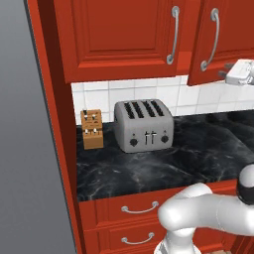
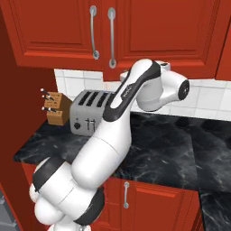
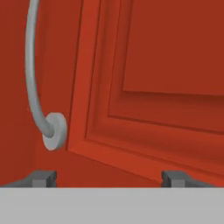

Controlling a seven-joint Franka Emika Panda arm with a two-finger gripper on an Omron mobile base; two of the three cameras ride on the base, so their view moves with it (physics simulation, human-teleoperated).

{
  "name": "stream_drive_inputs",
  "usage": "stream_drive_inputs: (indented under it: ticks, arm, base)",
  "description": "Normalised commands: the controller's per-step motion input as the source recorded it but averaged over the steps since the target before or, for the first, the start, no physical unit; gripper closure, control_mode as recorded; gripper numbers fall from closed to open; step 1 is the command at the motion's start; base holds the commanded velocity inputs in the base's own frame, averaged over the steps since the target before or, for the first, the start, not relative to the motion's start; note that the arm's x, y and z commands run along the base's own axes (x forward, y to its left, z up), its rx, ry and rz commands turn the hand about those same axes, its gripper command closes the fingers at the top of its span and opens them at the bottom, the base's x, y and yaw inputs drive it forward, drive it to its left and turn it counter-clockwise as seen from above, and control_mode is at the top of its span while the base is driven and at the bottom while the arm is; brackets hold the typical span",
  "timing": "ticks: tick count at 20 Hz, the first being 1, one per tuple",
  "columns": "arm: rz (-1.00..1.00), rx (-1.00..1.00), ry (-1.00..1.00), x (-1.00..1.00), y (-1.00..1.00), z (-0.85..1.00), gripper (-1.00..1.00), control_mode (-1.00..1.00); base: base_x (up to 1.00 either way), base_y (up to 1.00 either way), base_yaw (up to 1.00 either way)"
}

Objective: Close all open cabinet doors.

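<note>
- Progress looked late but unfinished: the right-hand cabinet door [image 1: 218, 39] stood a little ajar in the left base view, its lower edge swung out from the cabinet line, while the left-hand cabinet door [image 1: 119, 34] beside it sat flush and shut.
- Gripper [image 3: 109, 177] was right up against the ajar door's front, close to the raised panel; in the hand view its two dark fingertips [image 3: 43, 177] stood well apart with nothing between them, so the claw was open and held nothing.
- Silver bar handle [image 3: 37, 87] of that door curved down to its round foot just above the left fingertip in the hand view, apart from it.
- From the right base view the two doors looked almost level, with the arm's wrist raised just under their lower edge, so the remaining gap was probably small.
- Left to do, as I judged it: a last push on the panel to seat the door.
- Below, the toaster [image 1: 144, 126] and knife block [image 1: 92, 129] sat on the dark counter [image 1: 198, 154], well clear of the work.
</note>
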Motion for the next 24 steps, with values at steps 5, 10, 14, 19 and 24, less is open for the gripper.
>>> stream_drive_inputs:
  ticks: [5, 10, 14, 19, 24]
  arm:
    - [0.0, 0.01, 0.03, 0.67, 0.55, 0.0, -1.0, -1.0]
    - [0.0, 0.01, 0.04, 0.68, 0.54, 0.0, -1.0, -1.0]
    - [0.0, 0.01, 0.04, 0.65, 0.52, 0.0, -1.0, -1.0]
    - [0.0, 0.0, 0.04, 0.62, 0.52, 0.0, -1.0, -1.0]
    - [0.0, 0.0, 0.03, 0.54, 0.52, 0.0, -1.0, -1.0]
  base:
    - [0.0, 0.0, 0.0]
    - [0.0, 0.0, 0.0]
    - [0.0, 0.0, 0.0]
    - [0.0, 0.0, 0.0]
    - [0.0, 0.0, 0.0]
